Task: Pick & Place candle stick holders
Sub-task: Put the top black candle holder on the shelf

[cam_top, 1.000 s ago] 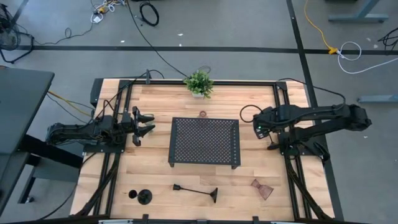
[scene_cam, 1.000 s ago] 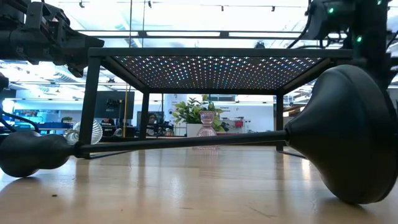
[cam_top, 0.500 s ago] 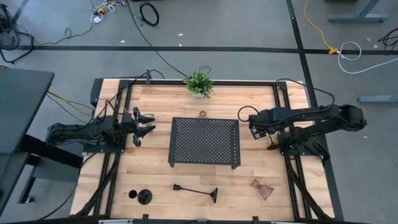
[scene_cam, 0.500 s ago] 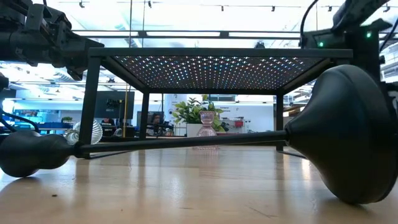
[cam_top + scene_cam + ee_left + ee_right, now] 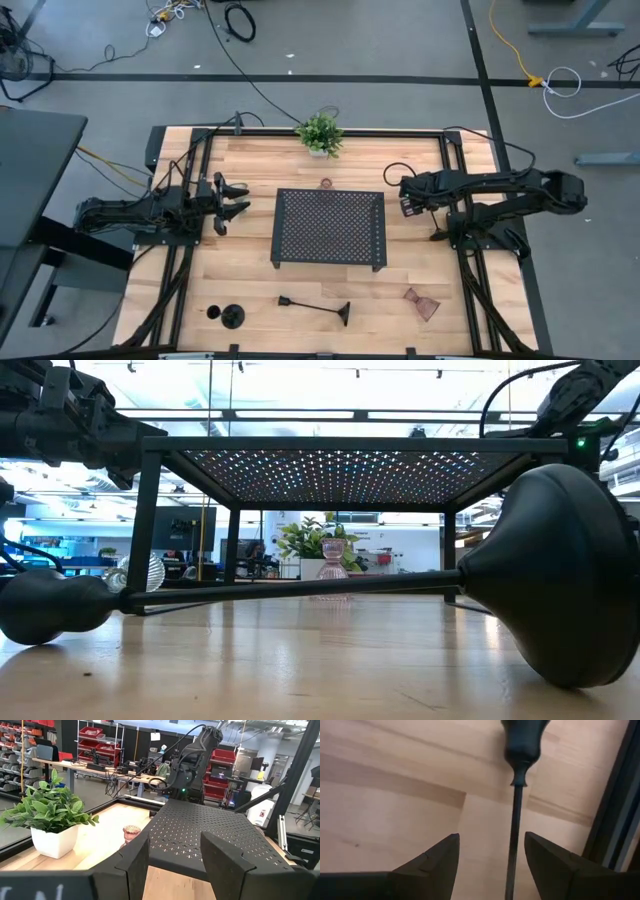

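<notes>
Overhead, the left gripper (image 5: 228,200) hung at the left of the frame beside the black perforated tray (image 5: 330,228), its jaws spread and holding nothing. The right gripper (image 5: 405,206) sat just off the tray's right edge. A long black holder (image 5: 315,306) lay on its side at the lower middle, with a second black holder (image 5: 232,316) at the lower left. A pinkish glass holder (image 5: 422,303) lay at the lower right. A pink glass cup (image 5: 326,183) stood just above the tray, and a potted plant (image 5: 320,133) stood at the top centre.

From table height, the long black holder filled the foreground, its flared base at the right and its cup end at the left. The pink glass cup showed at the centre, under the tray. A ribbed clear glass (image 5: 148,572) showed at the left.

Past the left wrist, both fingers (image 5: 135,865) stood apart before the tray, with the plant at the left.

Past the right wrist, the fingers (image 5: 427,865) were parted around a slim black stem (image 5: 514,835) ending in a bulb at the top, with a gap showing on each side of it.
</notes>
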Controlling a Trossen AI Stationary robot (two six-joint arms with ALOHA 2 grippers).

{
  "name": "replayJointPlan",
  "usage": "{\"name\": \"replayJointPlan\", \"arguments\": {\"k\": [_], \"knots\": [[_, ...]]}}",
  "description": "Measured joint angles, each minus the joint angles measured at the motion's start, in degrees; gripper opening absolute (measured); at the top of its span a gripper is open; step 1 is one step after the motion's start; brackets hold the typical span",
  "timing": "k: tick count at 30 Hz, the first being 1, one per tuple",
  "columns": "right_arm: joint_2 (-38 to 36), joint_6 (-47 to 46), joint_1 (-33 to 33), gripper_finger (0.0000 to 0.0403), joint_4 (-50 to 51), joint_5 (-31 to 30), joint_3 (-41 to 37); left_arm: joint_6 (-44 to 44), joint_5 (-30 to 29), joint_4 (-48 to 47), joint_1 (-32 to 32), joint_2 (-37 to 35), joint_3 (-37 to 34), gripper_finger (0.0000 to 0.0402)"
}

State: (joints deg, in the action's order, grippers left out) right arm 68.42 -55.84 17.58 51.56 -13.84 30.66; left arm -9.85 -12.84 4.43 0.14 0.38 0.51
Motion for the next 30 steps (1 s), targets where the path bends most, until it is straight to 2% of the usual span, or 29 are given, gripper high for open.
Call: {"name": "replayJointPlan", "arguments": {"k": [7,15,22,30], "knots": [[1.14,2.82,2.34,0.0223,-1.68,-0.25,-0.21,0.01,0.00,-0.02,-0.01,0.00,-0.01,0.0179],[7.95,5.57,3.75,0.0203,-4.93,-0.31,-0.07,0.04,0.00,-0.04,-0.02,0.00,0.00,0.0179],[9.77,7.09,4.35,0.0137,-6.84,-0.45,0.00,0.04,0.00,-0.05,0.00,0.00,0.00,0.0179],[9.76,8.67,4.36,0.0033,-7.27,-0.23,-0.10,0.03,0.00,-0.07,-0.01,0.00,-0.02,0.0179]]}}
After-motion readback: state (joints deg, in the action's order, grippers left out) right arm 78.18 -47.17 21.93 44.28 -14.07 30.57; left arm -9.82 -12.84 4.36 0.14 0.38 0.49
